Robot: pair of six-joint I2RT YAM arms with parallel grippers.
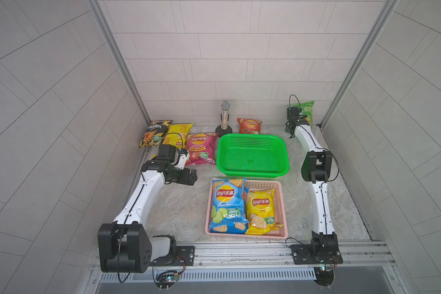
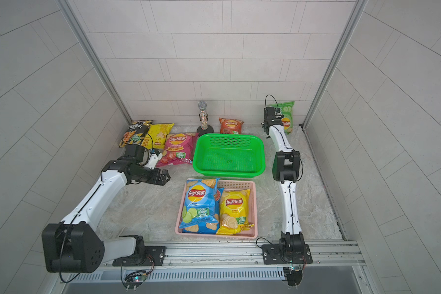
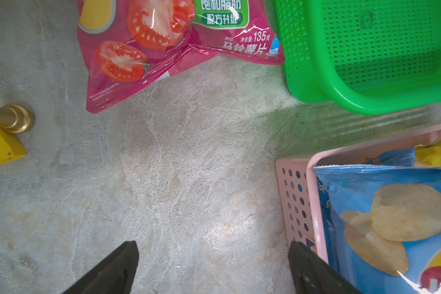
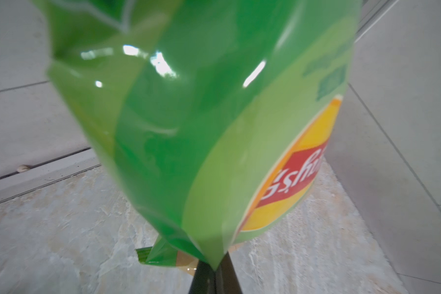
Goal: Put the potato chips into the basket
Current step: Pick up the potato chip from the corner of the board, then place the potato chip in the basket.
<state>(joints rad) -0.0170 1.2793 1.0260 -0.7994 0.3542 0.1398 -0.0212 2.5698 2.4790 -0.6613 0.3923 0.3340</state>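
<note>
Right jaws pinch the green bag (image 4: 201,127) by its edge; left jaws stand wide, empty. I should lift slowly, limiting swing, then carry to the pink basket (image 1: 280,203).

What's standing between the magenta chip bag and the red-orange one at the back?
A glittery microphone stands upright on a black base between the magenta bag and the red-orange bag, apart from both; both top views show it.
</note>
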